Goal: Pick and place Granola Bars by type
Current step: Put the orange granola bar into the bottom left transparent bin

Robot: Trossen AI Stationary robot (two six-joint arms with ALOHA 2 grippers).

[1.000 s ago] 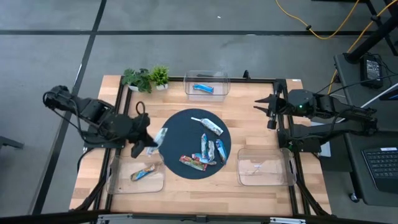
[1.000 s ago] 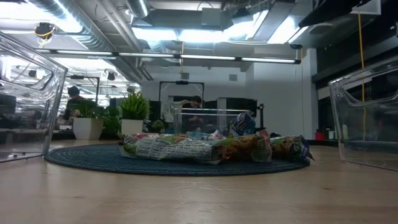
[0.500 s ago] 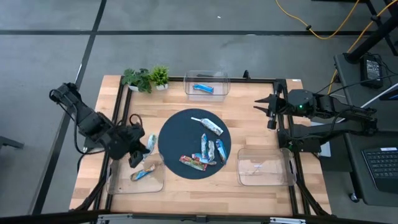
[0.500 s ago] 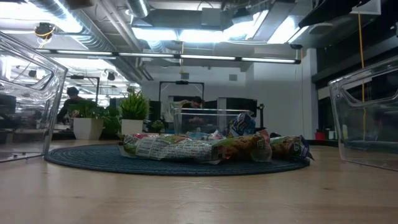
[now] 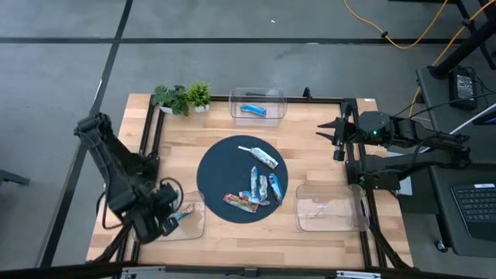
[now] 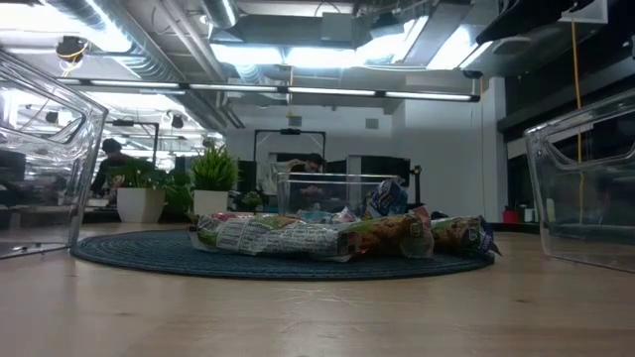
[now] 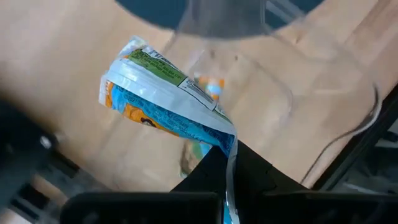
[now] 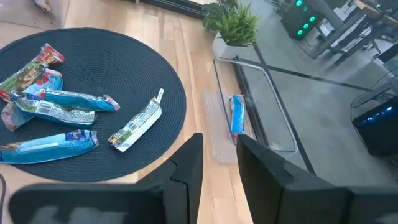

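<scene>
My left gripper hangs over the near-left clear bin, shut on a granola bar in a white, orange and blue wrapper. Another orange-printed bar shows below it on the bin's floor. Several more bars lie on the dark round mat at the table's middle. A blue bar lies in the far clear bin. My right gripper waits open above the table's far right, with nothing between its fingers. My left gripper pinches the bar's one end between its two fingers. The fingers come steeply from above. The rest of the bar juts out beyond the fingertips, lifted clear above the bin's floor.
A third clear bin stands at the near right. Two small potted plants stand at the far left corner. The black frame rails run along the table's sides. Bare wood lies between the mat and the bins.
My left gripper has carried the bar from the mat's left edge toward the table's near edge. It has come down over the near-left bin and tipped to point more steeply down. It has stayed shut on the bar, which stays lifted.
</scene>
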